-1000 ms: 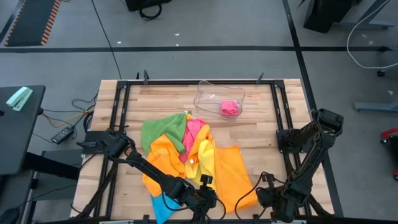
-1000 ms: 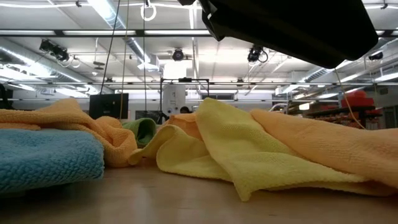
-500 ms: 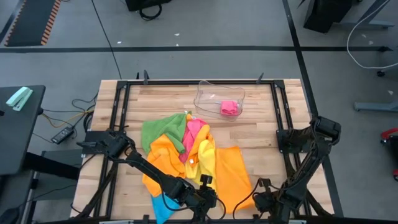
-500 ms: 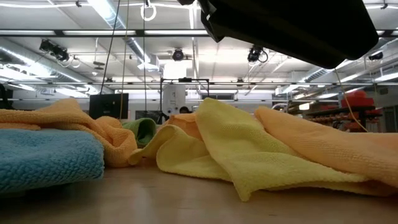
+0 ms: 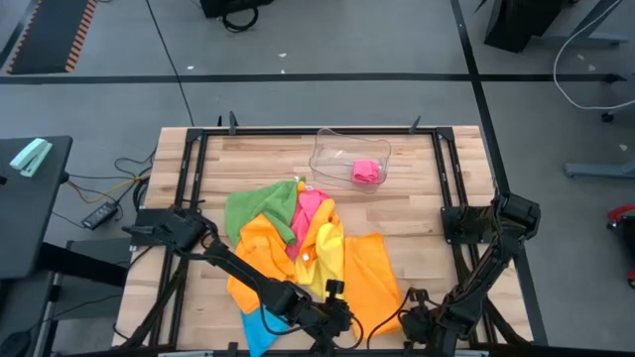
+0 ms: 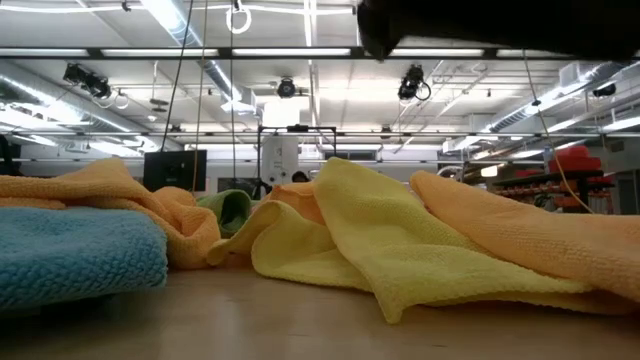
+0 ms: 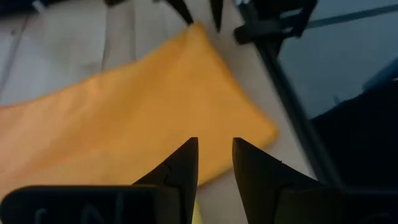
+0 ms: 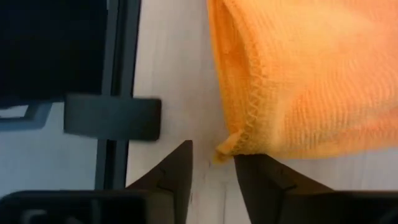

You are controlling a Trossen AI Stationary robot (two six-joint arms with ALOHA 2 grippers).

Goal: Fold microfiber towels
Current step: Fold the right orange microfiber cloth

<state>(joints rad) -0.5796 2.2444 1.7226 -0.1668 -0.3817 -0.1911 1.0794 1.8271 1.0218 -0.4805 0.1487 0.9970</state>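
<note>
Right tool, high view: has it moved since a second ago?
Yes. The right tool has come down toward the table, beside the orange towel.

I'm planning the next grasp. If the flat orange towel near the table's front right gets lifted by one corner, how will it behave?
Probably floppy: the orange towel lies limp on the table, so it should hang and drape. Likely light, being thin cloth with a stitched hem. Its nubby weave looks grippy, so it may drag rather than slide when pushed.
</note>
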